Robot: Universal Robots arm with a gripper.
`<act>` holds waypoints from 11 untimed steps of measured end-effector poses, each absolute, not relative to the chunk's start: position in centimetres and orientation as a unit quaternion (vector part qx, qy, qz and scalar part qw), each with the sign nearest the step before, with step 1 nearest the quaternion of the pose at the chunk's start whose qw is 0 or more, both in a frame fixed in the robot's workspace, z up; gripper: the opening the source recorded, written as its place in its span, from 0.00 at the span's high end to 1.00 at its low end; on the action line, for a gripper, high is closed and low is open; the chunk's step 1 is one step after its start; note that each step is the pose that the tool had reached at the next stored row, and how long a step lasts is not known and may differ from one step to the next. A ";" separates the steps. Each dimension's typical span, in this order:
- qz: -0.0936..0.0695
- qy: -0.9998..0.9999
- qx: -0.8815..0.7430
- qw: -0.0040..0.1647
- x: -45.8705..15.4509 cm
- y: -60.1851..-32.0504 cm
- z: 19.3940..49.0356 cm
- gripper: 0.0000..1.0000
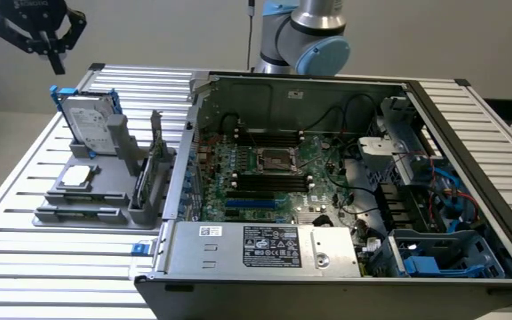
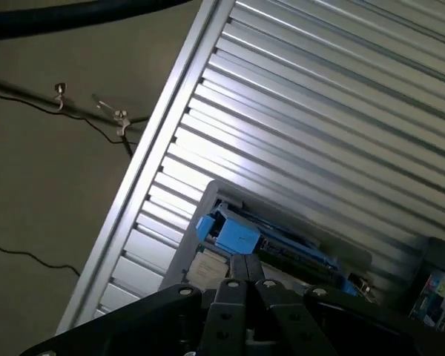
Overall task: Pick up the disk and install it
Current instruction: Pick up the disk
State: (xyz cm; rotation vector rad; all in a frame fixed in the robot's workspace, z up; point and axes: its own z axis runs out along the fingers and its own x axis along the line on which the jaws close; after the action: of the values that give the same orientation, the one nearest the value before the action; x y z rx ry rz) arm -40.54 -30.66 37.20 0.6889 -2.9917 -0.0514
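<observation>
Hanging closed, pincer (image 1: pixel 57 67) well clear above disk (image 1: pixel 91 123).

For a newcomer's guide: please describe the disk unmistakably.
At the exterior view's left of the open metal computer case stands a grey rack. At its far end stands the silver-grey rectangular hard drive; it wears a bright blue frame.

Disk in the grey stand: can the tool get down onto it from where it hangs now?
Probably yes. The tool hangs above the disk with nothing between them. The disk stands on edge in the grey stand, its blue-framed top edge exposed. The tool is shut, so it would need to open first.
</observation>
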 end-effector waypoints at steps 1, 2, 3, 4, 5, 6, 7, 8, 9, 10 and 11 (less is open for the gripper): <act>-0.016 -0.972 0.233 0.036 -40.5 -30.7 37.1 0.89; -0.016 -0.970 0.241 0.036 -40.5 -30.7 37.1 0.89; -0.016 -0.967 0.250 0.036 -40.5 -30.7 37.0 0.89; -0.015 -0.965 0.259 0.036 -40.5 -30.7 36.9 0.89; -0.015 -0.963 0.268 0.036 -40.5 -30.7 36.9 0.89; -0.015 -0.960 0.277 0.036 -40.5 -30.7 36.8 0.89; -0.014 -0.958 0.285 0.037 -40.5 -30.7 36.8 0.89; -0.014 -0.955 0.294 0.037 -40.5 -30.7 36.7 0.89; -0.014 -0.952 0.302 0.037 -40.5 -30.7 36.7 0.89; -0.013 -0.950 0.311 0.037 -40.5 -30.7 36.6 0.89; -0.013 -0.947 0.319 0.037 -40.5 -30.7 36.6 0.89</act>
State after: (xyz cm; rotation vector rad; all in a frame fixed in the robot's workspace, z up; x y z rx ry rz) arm -40.54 -30.66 36.58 0.9807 -2.9062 -0.0403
